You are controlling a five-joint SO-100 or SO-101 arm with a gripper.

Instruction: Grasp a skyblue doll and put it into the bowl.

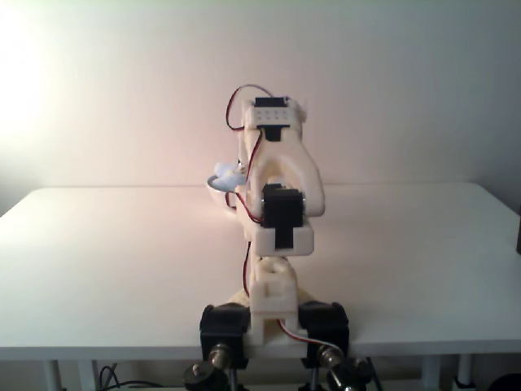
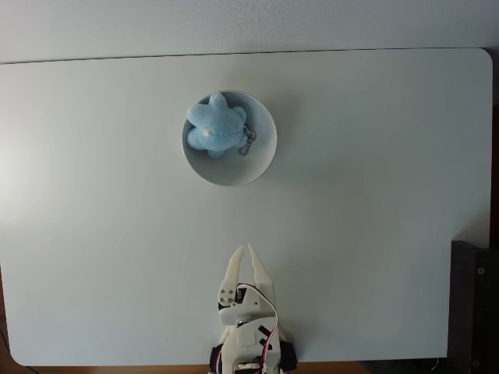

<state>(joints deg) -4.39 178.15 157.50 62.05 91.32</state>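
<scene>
Skyblue doll (image 2: pixel 214 126) is seen lying inside the bowl (image 2: pixel 261 160), toward its upper-left in the top-down fixed view, w/ keyring clasp (image 2: pixel 248 142) at its right. Gripper (image 2: pixel 245 250) is held well apart near the table's (image 2: pixel 374 234) bottom edge, fingers closed, nothing gripped.

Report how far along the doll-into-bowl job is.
Done, by the look of it: the blue doll lies inside the white bowl, its clasp resting on the bowl's inner wall. In hand: nothing; the gripper sits pulled in near the arm's base, fingertips together and empty. Left: nothing visible.
</scene>
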